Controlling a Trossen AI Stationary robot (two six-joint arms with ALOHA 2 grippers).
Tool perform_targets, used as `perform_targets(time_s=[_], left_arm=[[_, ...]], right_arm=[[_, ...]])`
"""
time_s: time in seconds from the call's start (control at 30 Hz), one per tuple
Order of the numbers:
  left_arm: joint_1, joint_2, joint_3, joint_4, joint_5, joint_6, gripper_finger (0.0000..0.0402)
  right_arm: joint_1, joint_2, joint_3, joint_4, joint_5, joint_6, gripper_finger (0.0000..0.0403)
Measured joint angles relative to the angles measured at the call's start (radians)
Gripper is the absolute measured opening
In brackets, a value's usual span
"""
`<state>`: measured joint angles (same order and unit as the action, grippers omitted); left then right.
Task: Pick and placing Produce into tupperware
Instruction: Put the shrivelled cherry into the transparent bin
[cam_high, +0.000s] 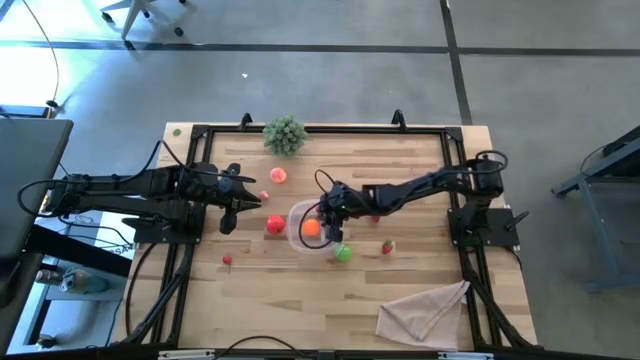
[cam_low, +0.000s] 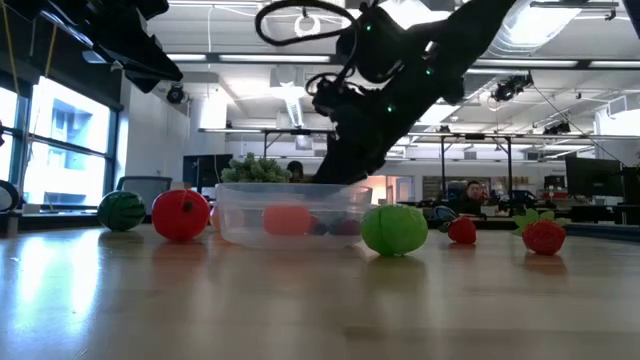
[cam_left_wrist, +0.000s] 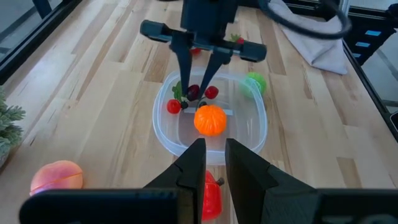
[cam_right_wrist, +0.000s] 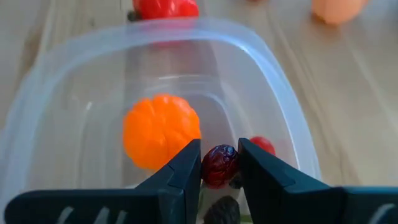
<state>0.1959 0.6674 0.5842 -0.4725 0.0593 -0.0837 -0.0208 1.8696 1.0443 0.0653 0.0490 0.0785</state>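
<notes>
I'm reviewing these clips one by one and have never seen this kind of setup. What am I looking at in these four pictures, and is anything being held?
Two dark robot arms work at a wooden table. One picture looks straight down, one looks level across the tabletop, and two come from cameras on the arms' wrists.

The right gripper is down inside the clear tupperware, its fingers closed on a small dark red berry. An orange fruit and a small red piece already lie in the container.

The left gripper hovers beside the container, empty, fingers nearly together.

Outside the container lie a green fruit, a red fruit, a peach, a plant sprig and a beige cloth.
</notes>
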Motion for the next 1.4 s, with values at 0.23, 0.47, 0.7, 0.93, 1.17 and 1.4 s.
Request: perform_targets(time_s=[0.23,0.47,0.7,0.93,1.17,1.4], left_arm=[[0.0,0.0,0.0,0.0,0.0,0.0,0.0051],[0.0,0.0,0.0,0.0,0.0,0.0,0.0051],[0.0,0.0,0.0,0.0,0.0,0.0,0.0051],[0.0,0.0,0.0,0.0,0.0,0.0,0.0051],[0.0,0.0,0.0,0.0,0.0,0.0,0.0051],[0.0,0.0,0.0,0.0,0.0,0.0,0.0051]], right_arm=[[0.001,0.011,0.0,-0.024,0.0,0.0,0.009],[-0.001,0.011,0.0,-0.041,0.003,0.0,0.009],[-0.001,0.011,0.0,-0.041,0.006,0.0,0.009],[-0.001,0.011,0.0,-0.04,0.007,0.0,0.009],[-0.001,0.011,0.0,-0.039,0.011,0.0,0.0105],[-0.001,0.011,0.0,-0.039,0.052,0.0,0.0142]])
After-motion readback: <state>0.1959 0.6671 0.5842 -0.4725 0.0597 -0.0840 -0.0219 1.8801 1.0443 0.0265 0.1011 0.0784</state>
